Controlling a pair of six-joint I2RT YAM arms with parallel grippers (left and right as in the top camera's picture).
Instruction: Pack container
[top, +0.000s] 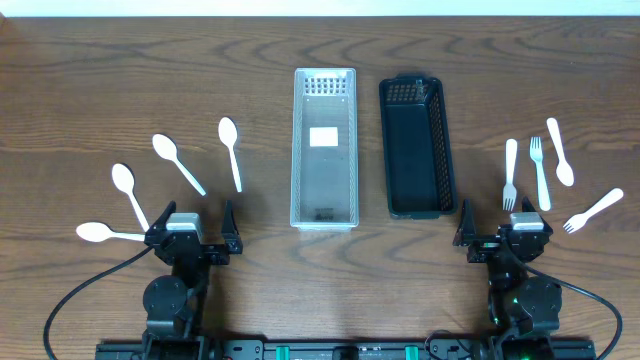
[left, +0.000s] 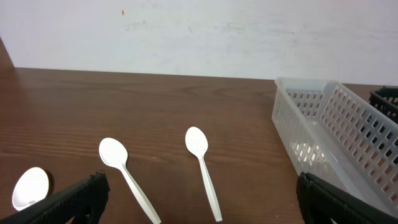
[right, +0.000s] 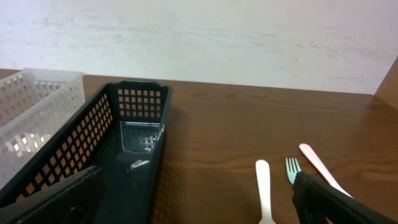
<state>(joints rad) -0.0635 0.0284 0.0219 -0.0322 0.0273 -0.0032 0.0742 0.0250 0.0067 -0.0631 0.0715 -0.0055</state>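
A clear white basket (top: 324, 148) and a black basket (top: 416, 147) stand side by side at the table's middle, both empty. Several white plastic spoons (top: 179, 163) lie at the left; three show in the left wrist view (left: 203, 171). Several white plastic forks (top: 539, 172) lie at the right; the right wrist view shows a fork handle (right: 264, 190). My left gripper (top: 192, 235) is open and empty near the front edge, below the spoons. My right gripper (top: 503, 235) is open and empty, below the forks.
The clear basket's corner shows at the right of the left wrist view (left: 323, 134). The black basket fills the left of the right wrist view (right: 106, 155). Cables run from both arm bases at the front edge.
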